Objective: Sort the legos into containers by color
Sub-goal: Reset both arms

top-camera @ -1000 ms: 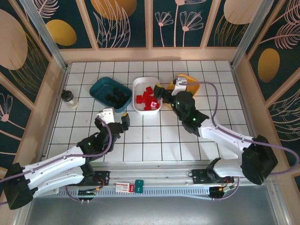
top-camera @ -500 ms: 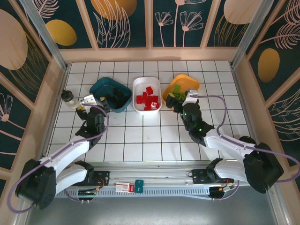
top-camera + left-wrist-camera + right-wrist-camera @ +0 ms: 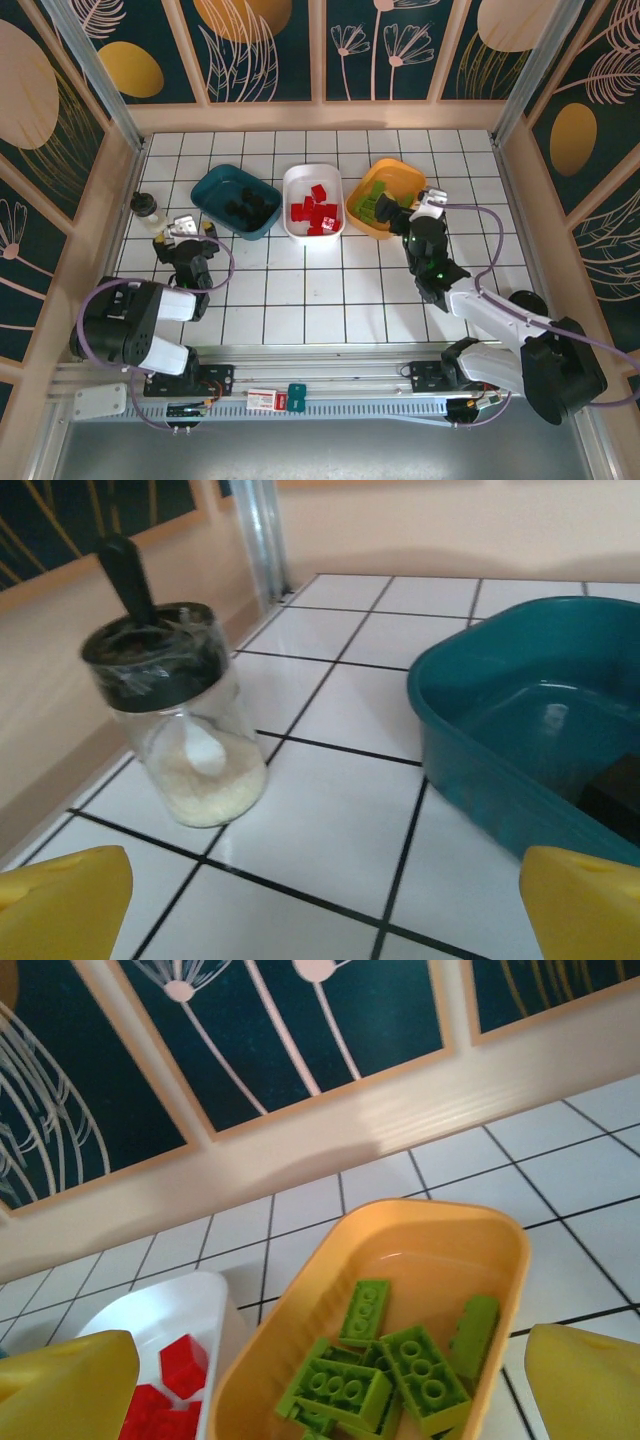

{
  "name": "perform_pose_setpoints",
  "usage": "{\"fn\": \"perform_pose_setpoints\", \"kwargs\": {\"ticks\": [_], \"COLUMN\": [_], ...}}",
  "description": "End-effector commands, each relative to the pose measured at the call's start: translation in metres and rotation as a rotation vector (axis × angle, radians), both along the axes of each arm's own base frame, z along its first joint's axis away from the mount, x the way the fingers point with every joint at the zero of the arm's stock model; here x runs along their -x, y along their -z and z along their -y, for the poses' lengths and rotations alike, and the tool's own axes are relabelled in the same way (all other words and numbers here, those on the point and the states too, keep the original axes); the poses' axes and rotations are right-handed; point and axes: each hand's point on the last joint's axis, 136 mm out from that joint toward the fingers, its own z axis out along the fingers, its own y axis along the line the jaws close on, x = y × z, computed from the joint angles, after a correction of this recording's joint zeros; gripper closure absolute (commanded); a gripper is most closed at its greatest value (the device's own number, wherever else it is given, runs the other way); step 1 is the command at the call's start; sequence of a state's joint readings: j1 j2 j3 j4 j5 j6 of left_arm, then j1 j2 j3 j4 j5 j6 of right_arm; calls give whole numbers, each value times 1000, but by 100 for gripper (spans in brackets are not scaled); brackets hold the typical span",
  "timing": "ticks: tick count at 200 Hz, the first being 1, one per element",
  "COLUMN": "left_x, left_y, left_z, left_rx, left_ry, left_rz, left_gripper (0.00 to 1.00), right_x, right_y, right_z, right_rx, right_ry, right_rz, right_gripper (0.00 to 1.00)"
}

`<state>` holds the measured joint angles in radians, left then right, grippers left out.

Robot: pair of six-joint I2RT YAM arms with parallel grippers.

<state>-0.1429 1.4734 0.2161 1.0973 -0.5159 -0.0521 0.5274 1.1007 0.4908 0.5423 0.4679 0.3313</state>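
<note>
While the left hand [image 3: 185, 236] and right hand [image 3: 393, 216] gape wide and empty, red legos [image 3: 312, 211] lie in the white tub [image 3: 312, 170], black legos [image 3: 250, 208] in the teal tub [image 3: 211, 184] left of it, green legos [image 3: 364, 207] in the orange tub [image 3: 405, 173] right of it.

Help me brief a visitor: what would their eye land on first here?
Three tubs stand in a row at the far middle of the tiled table: a dark teal tub with black legos, a white tub with red legos, an orange tub with lime green legos. Left of them, a small black-lidded jar of pale grains sits near the wall.
</note>
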Motion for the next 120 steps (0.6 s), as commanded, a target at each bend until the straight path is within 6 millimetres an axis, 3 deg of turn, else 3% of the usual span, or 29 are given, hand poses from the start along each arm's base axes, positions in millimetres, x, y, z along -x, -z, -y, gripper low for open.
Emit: {"fn": "perform_pose_setpoints", "kwargs": {"ticks": [1, 15, 30, 42, 57, 82, 101, 120], "left_x": [-13, -1, -12, -12, -13, -13, -13, -13], "left_y": [-38, -43, -32, -35, -32, -32, -32, -32], "left_z": [6, 4, 3, -1, -5, -6, -6, -6], "left_rx": [60, 58, 79, 81, 90, 92, 89, 89], "left_ry": [94, 104, 95, 80, 55, 51, 52, 52], "left_rz": [179, 263, 177, 209, 187, 189, 187, 186], "left_gripper": [2, 2, 1, 1, 1, 1, 1, 1], "right_x": [2, 2, 2, 0, -1, 6, 9, 1], "right_y": [-11, -13, -17, -19, -19, -12, 2, 24], "right_z": [14, 20, 18, 23, 39, 82, 109, 124], "right_rx": [-34, -13, 55, 109, 151, 190, 248, 281], "right_ry": [30, 37, 2, 10, 56, 188, 251, 251], "right_rz": [54, 74, 96, 103, 126, 166, 153, 101], "right_gripper": [1, 1, 1, 1, 1, 1, 1, 1]}}
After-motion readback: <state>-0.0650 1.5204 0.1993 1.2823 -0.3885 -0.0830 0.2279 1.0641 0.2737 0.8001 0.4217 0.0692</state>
